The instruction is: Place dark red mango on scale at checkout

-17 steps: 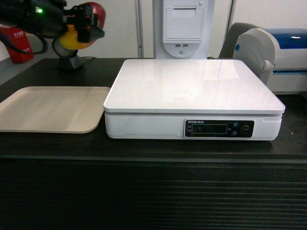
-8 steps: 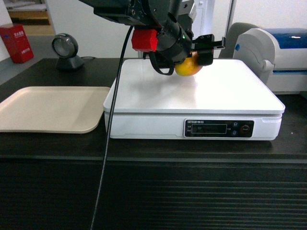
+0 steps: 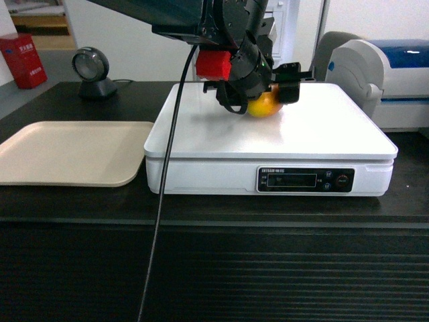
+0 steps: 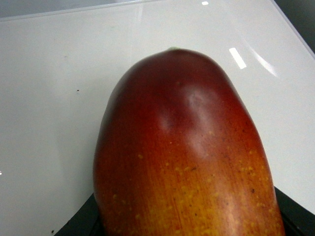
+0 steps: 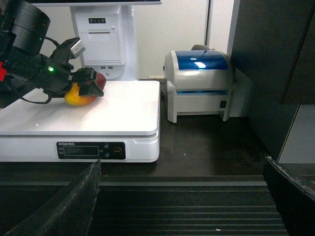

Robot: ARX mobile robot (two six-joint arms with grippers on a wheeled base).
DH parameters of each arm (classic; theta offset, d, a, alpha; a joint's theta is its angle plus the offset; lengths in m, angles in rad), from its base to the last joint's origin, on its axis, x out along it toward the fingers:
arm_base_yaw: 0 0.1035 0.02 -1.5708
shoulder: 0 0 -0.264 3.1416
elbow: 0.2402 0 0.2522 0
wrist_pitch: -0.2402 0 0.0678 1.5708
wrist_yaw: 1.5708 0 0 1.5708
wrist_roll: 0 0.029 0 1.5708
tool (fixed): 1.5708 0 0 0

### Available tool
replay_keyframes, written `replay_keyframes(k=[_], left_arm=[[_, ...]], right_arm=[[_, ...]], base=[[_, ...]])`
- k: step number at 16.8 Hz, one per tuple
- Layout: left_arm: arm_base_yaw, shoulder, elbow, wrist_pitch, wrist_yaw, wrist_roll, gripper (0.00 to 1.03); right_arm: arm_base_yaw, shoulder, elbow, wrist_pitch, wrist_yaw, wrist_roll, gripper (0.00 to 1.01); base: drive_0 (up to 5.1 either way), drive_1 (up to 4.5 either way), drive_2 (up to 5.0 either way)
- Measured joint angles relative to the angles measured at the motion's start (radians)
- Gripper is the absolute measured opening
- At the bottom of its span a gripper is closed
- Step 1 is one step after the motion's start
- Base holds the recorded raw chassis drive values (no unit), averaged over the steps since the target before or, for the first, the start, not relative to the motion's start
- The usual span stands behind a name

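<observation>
**Mango over the back of the scale**

The left claw [image 3: 276,90] is reaching in from the upper left and gripping the dark red mango [image 3: 263,105], whose orange-yellow underside is showing below the black fingers. The fruit is sitting low at the rear middle of the scale [image 3: 268,137]; contact with the glossy white top cannot be told. A black cable [image 3: 164,181] is hanging from the arm down across the scale's left front corner. The scale is standing on the checkout surface [image 3: 214,208], its black display panel [image 3: 305,180] facing forward. A beige tray [image 3: 70,153] is lying just beside the scale's left edge. A label printer [image 3: 385,74] is standing behind on the right.
</observation>
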Motion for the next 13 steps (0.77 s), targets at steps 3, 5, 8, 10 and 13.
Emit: replay_keyframes(k=[3,5,8,10,13], left_arm=[[-0.001,0.014,0.032,-0.023,-0.013,0.001,0.6],[-0.001,0.016,0.039,-0.037,-0.013,0.001,0.6],[-0.003,0.017,0.04,-0.04,-0.017,0.005,0.79],[-0.004,0.017,0.04,-0.03,-0.011,0.01,0.96],[0.002,-0.014,-0.035,0.05,-0.016,0.037,0.98]], right_arm=[[0.0,0.0,0.0,0.0,0.0,0.0,0.98],[0.0,0.0,0.0,0.0,0.0,0.0,0.98],[0.0,0.0,0.0,0.0,0.0,0.0,0.98],[0.0,0.0,0.0,0.0,0.0,0.0,0.98],[0.0,0.0,0.0,0.0,0.0,0.0,0.98]], base=[[0.0,0.0,0.0],[0.0,0.0,0.0],[0.0,0.0,0.0],[0.0,0.0,0.0],[0.0,0.0,0.0]])
